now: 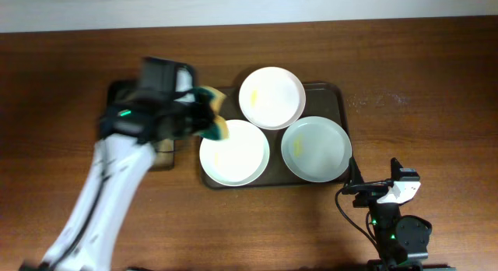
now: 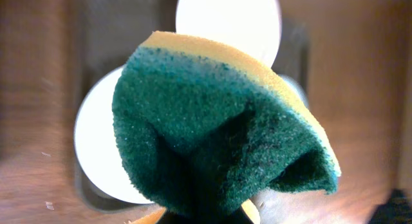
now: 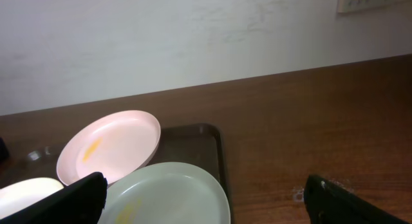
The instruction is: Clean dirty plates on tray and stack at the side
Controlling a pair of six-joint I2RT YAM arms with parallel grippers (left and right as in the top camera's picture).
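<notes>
Overhead, tray: dark brown tray [image 1: 339, 100] at the middle of the desk [image 1: 436, 61].
Overhead, plates: back plate [image 1: 271, 97] at the tray's far edge, its near rim overlapping the other two. The front-left plate [image 1: 237, 158] and the bluish front-right plate [image 1: 316, 149] sit along the near edge. All have yellowish smears.
Overhead, left gripper [image 1: 196, 115]: clamped on a green-and-yellow sponge [image 1: 219, 129] over the tray's left edge, above the front-left plate's rim.
Overhead, right gripper [image 1: 393, 189]: near the desk's front-right, off the tray.
Left wrist: the pinched sponge [image 2: 219, 140] fills the view, green side facing, with the plates behind it.
Right wrist: fingers [image 3: 71, 198] wide apart, holding nothing, with the tray's right edge [image 3: 215, 147] ahead.
</notes>
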